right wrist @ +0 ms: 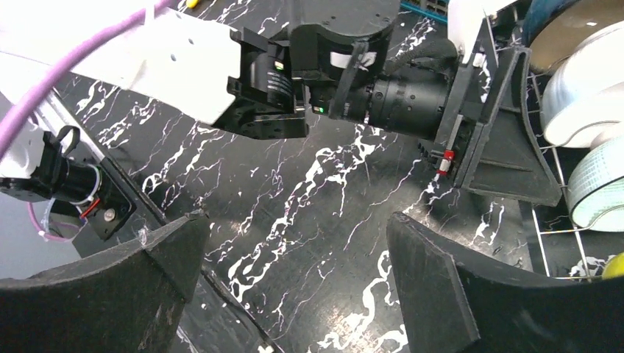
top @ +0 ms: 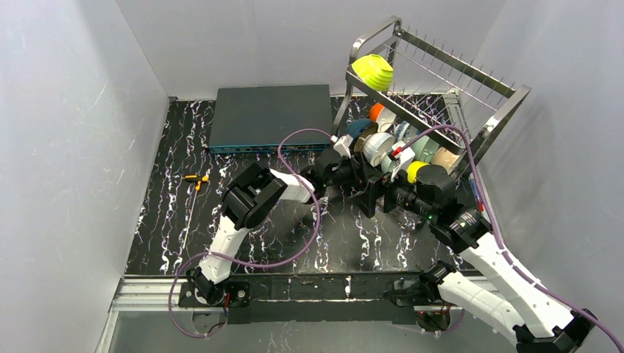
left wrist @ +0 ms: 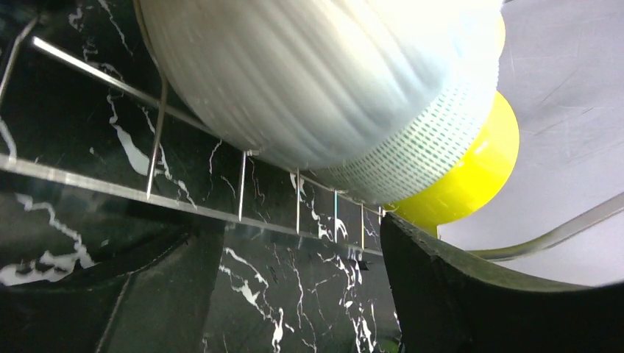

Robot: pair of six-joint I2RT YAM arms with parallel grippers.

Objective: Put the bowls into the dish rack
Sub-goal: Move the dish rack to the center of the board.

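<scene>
The steel dish rack stands at the back right. A yellow-green bowl sits on its upper tier. The lower tier holds an orange bowl, a dark blue bowl, a white bowl, a pale green bowl, a tan bowl and a yellow bowl. My left gripper is open and empty at the rack's front. In the left wrist view it sits just below the ribbed white bowl and the yellow bowl. My right gripper is open and empty over the table.
A flat dark grey-blue box lies at the back centre. A small yellow-orange tool lies at the left. The left arm's wrist crosses close in front of the right gripper. Purple cables loop over the table.
</scene>
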